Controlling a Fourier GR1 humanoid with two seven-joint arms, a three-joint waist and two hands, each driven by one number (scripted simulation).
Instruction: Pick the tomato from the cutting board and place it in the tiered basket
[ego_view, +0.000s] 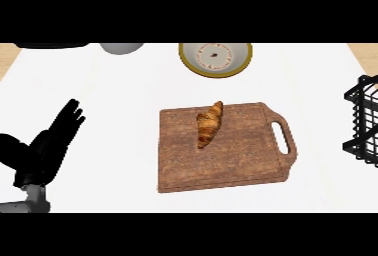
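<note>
Clearly the task was not started: the left hand (46, 145) rested at the left edge, fingers straight and apart, holding nothing. On the cutting board (221, 160) lay a croissant (209, 125), no tomato visible. The black basket (363, 120) stood far right, its inside mostly hidden.

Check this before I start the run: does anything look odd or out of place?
Yes. The brown wooden cutting board holds a golden croissant, not a tomato; no tomato shows anywhere. The black wire basket stands at the right edge.
</note>
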